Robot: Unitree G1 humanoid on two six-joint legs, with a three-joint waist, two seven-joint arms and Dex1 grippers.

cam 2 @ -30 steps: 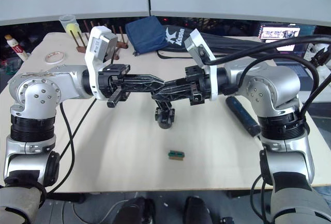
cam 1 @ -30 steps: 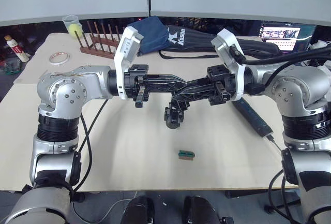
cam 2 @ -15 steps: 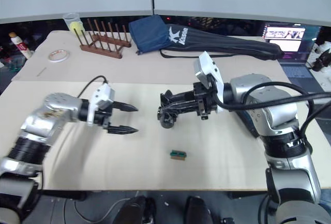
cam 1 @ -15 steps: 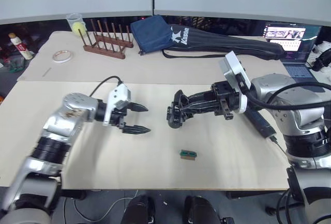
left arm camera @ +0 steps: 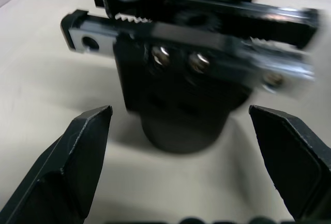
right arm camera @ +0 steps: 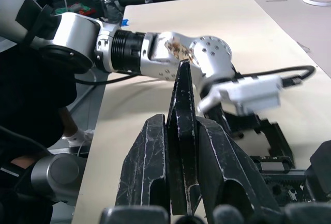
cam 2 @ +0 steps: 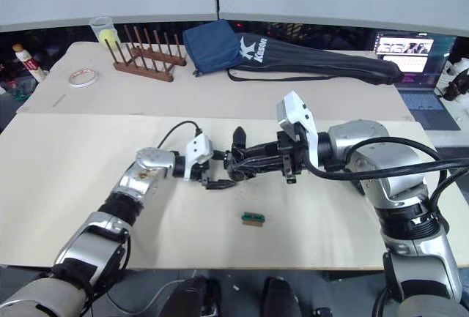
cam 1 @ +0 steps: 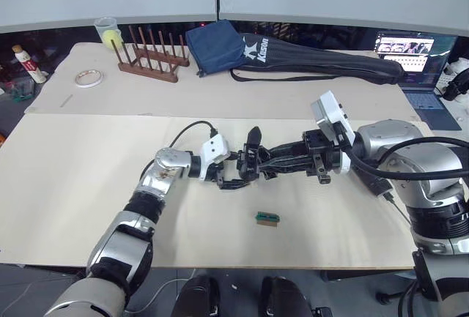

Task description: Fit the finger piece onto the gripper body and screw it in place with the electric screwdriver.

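Observation:
The gripper body (left arm camera: 178,97), a chunky black block with a toothed rack and a rounded base, stands on the table at mid-table. Its pointed prong (cam 1: 253,139) sticks upward. My right gripper (cam 1: 265,163) comes in from the right and is shut above the body, its fingers (right arm camera: 151,157) clamped on a thin black blade. My left gripper (left arm camera: 180,110) is open, one finger on each side of the body's base without touching it. I cannot tell the finger piece apart from the body. The electric screwdriver (cam 1: 375,184) lies at the right, partly hidden behind my right arm.
A small green block (cam 1: 267,218) lies near the table's front edge. At the back stand a wooden rack (cam 1: 150,61), a tape roll (cam 1: 88,77), a cup (cam 1: 108,33), a blue bag (cam 1: 216,46) and a long black bag (cam 1: 322,61). A laptop (cam 1: 410,46) sits far right.
The view has shifted. My left gripper opened, came down and moved right until it straddles the gripper body. My right gripper came down a little.

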